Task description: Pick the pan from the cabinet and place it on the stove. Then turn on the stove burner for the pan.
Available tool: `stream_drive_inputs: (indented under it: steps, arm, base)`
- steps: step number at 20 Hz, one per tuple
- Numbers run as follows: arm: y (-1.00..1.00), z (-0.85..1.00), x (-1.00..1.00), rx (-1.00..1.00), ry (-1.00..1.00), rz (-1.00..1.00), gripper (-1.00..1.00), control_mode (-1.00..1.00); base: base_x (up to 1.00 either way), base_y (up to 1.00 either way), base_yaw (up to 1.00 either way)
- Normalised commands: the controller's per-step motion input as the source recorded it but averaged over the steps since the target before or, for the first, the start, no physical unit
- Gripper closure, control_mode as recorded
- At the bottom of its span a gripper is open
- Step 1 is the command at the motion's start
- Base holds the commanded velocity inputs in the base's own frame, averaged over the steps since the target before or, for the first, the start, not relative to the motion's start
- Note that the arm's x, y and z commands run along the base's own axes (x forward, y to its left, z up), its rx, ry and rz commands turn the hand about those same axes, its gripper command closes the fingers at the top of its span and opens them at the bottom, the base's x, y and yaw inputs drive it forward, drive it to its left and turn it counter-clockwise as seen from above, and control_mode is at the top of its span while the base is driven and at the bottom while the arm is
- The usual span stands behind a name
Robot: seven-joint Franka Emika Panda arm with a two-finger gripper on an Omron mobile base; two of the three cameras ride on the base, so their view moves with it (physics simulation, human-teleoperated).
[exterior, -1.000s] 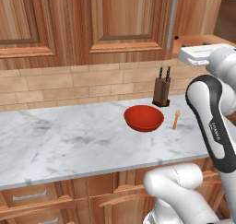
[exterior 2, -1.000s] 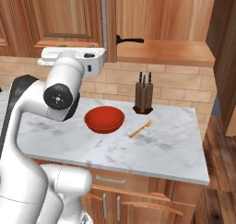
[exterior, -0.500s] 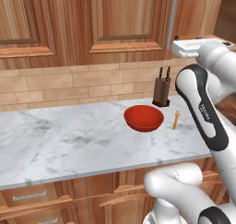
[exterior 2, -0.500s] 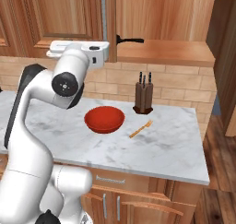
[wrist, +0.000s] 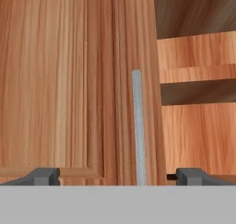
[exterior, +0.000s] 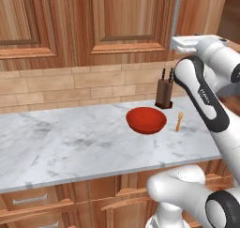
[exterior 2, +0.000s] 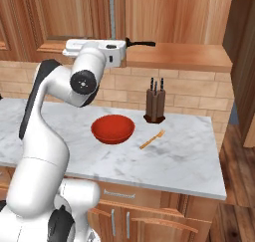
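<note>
While open wide, gripper [wrist: 117, 177] faced door [wrist: 69, 80], beside pan [exterior 2: 141, 43]; might have bumped door and missed.

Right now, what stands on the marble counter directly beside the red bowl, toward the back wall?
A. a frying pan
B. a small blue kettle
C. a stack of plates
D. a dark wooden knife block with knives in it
D. In the right base view a dark knife block with knife handles sticking up stands against the tile wall, just beside the red bowl on the counter.
</note>
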Motion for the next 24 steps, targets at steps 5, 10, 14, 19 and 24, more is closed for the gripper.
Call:
stream_drive_inputs:
  steps: [5, 10, 14, 19, 24]
  arm:
    - [0.00, 0.00, 0.37, 0.00, -0.01, 0.00, -1.00, -1.00]
    - [0.00, 0.00, 0.35, 0.00, 0.00, 0.00, -1.00, -1.00]
    - [0.00, 0.00, 0.35, 0.00, 0.00, 0.00, -1.00, -1.00]
    - [0.00, 0.00, 0.35, 0.00, -0.01, 0.00, -1.00, -1.00]
    - [0.00, -0.01, 0.37, 0.00, 0.00, 0.00, -1.00, -1.00]
  base:
    - [0.00, 0.00, 0.00]
    - [0.00, 0.00, 0.00]
    - [0.00, 0.00, 0.00]
    - [0.00, 0.00, 0.00]
    - [0.00, 0.00, 0.00]
